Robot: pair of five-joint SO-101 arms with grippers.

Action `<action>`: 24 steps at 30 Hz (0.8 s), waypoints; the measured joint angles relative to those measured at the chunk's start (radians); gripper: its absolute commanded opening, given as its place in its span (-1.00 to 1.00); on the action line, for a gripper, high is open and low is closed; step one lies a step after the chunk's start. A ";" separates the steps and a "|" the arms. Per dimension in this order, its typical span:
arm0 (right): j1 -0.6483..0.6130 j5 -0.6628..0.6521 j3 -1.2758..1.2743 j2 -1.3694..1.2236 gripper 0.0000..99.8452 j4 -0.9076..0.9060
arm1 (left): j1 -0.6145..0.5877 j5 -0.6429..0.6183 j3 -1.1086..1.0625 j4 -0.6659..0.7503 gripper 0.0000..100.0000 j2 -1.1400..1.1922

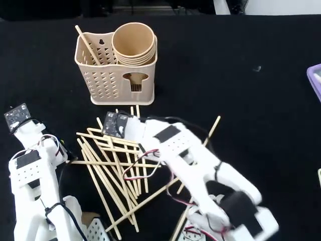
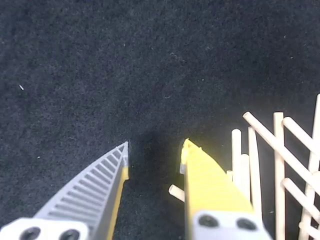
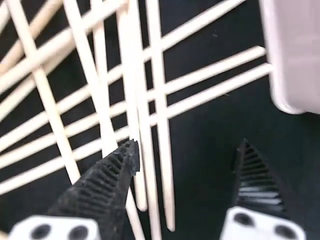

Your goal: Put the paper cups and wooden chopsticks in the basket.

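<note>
Sprawling on black cloth [image 1: 241,100], chopsticks [image 1: 100,163]; left end effector [image 2: 155,144] part open, right end effector [image 3: 189,145] wide.

We see a counter [image 1: 251,110] covered in a black cloth that runs to nearly every edge of the high view. Beyond its far edge there is a pale strip [image 1: 281,6], wall or floor, we cannot tell. A purple-rimmed object [image 1: 315,80] is cut off at the right edge. A small pale speck [image 1: 257,69] lies on the cloth, which looks fuzzy and lint-flecked up close.
</note>
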State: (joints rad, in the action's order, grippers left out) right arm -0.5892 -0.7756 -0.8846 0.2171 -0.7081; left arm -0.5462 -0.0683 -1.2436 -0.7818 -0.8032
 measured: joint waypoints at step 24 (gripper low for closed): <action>0.095 0.005 0.176 -0.055 -0.98 -0.184 | 0.000 0.000 0.000 0.000 -0.65 0.000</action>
State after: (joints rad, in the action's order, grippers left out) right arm -0.4941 -0.7710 -0.7081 0.1619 -0.8922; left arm -0.5462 -0.0683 -1.2436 -0.7818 -0.8032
